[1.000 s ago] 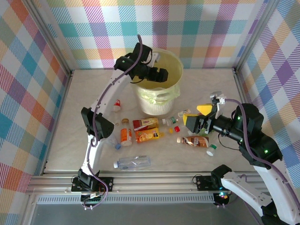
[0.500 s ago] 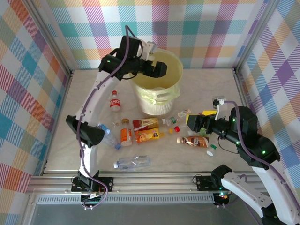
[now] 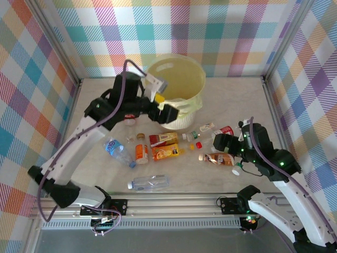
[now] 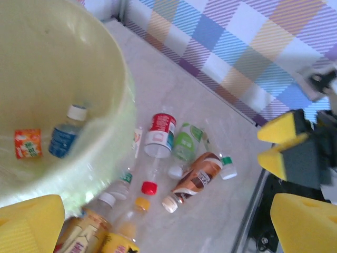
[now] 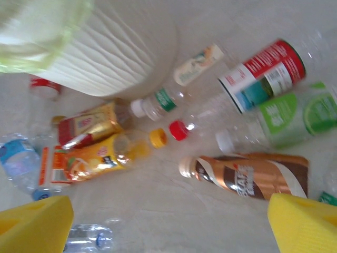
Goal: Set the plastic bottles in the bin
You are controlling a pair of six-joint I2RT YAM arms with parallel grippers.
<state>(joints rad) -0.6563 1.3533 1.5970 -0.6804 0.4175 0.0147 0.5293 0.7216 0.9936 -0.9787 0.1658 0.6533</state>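
Observation:
The bin (image 3: 197, 75) is a pale-yellow bucket at the back centre. Inside the bin (image 4: 113, 63) lie a blue-label bottle (image 4: 64, 138) and an orange-label one (image 4: 27, 143). My left gripper (image 3: 166, 107) hangs open and empty beside the bin's near-left rim. Plastic bottles lie scattered in front: a brown one (image 3: 218, 158), a red-label one (image 3: 225, 130), two orange ones (image 3: 167, 152), a clear one (image 3: 149, 183) and a blue-label one (image 3: 117, 150). My right gripper (image 3: 220, 142) is open high above the bottles, holding nothing.
Metal frame rails (image 3: 158, 203) run along the near table edge, and checked walls close in the other sides. A green-label bottle (image 5: 292, 118) lies beside the red-label one (image 5: 263, 74). A red-label cola bottle (image 3: 130, 118) sits half hidden under my left arm.
My left arm has swung back from above the bin to its near-left side, gripper open. My right gripper has dropped lower toward the brown bottle, uncovering the red-label bottle.

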